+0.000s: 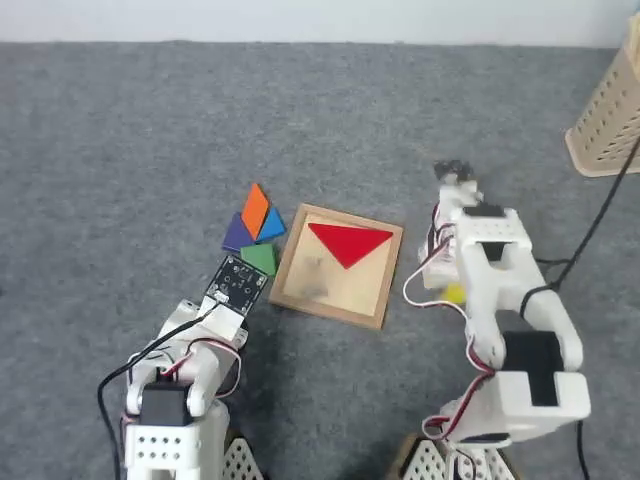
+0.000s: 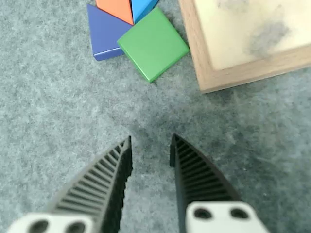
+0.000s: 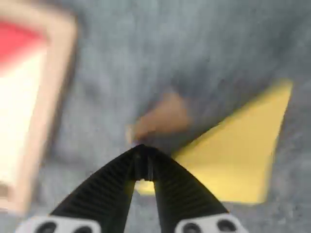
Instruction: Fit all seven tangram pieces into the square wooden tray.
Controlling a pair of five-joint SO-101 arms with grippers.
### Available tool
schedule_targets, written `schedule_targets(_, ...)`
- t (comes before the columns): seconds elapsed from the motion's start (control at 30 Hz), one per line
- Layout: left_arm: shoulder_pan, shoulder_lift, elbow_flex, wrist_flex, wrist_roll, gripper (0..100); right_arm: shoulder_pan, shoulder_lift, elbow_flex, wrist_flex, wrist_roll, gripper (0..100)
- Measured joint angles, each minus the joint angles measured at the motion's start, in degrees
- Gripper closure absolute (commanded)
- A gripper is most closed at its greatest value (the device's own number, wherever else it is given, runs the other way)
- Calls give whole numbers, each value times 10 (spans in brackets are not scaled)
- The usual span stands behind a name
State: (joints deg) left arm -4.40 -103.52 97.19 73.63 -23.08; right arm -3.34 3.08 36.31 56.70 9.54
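Note:
The square wooden tray (image 1: pixel 383 290) lies mid-table with a red triangle (image 1: pixel 348 242) in its far part; the rest of its floor (image 2: pixel 243 34) is bare. Left of it lie an orange parallelogram (image 1: pixel 255 207), a blue triangle (image 1: pixel 271 224), a purple piece (image 1: pixel 236 233) and a green square (image 1: pixel 259 258). My left gripper (image 2: pixel 150 145) is open over the carpet, a little short of the green square (image 2: pixel 153 43). My right gripper (image 3: pixel 144 162) is shut, its tips at the edge of a yellow triangle (image 3: pixel 243 155). A blurred brown shape (image 3: pixel 163 119) lies just beyond the tips.
The yellow triangle (image 1: pixel 455 293) peeks out from under the right arm (image 1: pixel 490 260), right of the tray. A beige perforated basket (image 1: pixel 610 110) stands at the far right edge. Grey carpet covers the table, with open room at the back and left.

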Motion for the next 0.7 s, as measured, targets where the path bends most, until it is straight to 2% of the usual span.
schedule_targets(0.2,0,0,0,0,0,881,-3,-53,24,13,17,987)
schedule_targets(0.3,0,0,0,0,0,881,0,-92,19,55,15,914)
schedule_targets(0.43,0,0,0,0,0,881,11,-144,-11,125,-42,812)
schedule_targets(0.57,0,0,0,0,0,881,42,-154,-20,144,-123,801)
schedule_targets(0.7,0,0,0,0,0,881,76,-99,-25,120,-154,799)
